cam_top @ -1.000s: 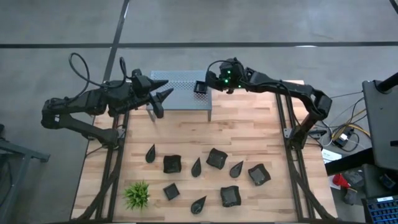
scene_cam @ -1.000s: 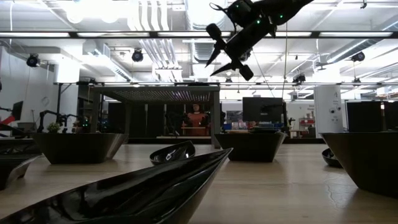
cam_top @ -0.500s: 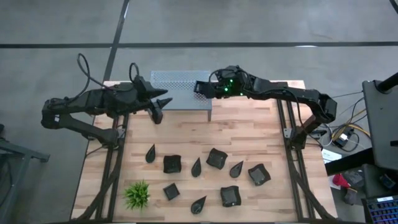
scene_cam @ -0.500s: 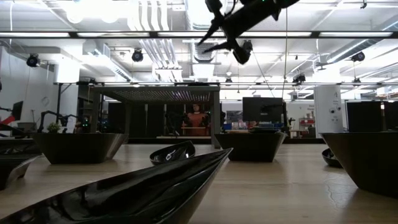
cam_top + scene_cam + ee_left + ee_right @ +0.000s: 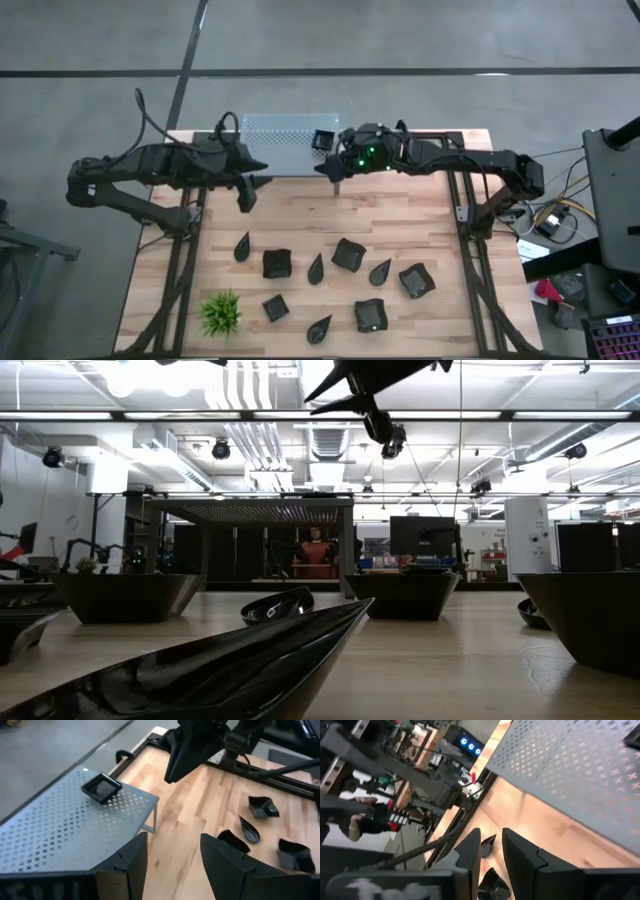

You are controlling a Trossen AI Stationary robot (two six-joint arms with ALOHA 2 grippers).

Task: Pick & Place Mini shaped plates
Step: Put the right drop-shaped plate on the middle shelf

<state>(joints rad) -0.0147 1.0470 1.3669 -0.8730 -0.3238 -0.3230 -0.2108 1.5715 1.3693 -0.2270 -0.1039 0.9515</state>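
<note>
One small square black plate (image 5: 322,139) with a raised rim is seen on the perforated grey shelf (image 5: 280,145) at the worktop's (image 5: 400,210) far edge, near the shelf's right end; the other glossy black plates (image 5: 347,254), square and teardrop, are scattered toward the near edge; the right claw (image 5: 325,166) is held just beside the shelf, fingers narrowly parted, empty; the left claw (image 5: 255,181) is partly open, empty, at the shelf's left end.

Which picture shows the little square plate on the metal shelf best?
The left wrist view: the little square plate sits big and clear on the perforated metal shelf. The high view shows it tiny. The low view doesn't show it; the right wrist view shows only its edge.
</note>
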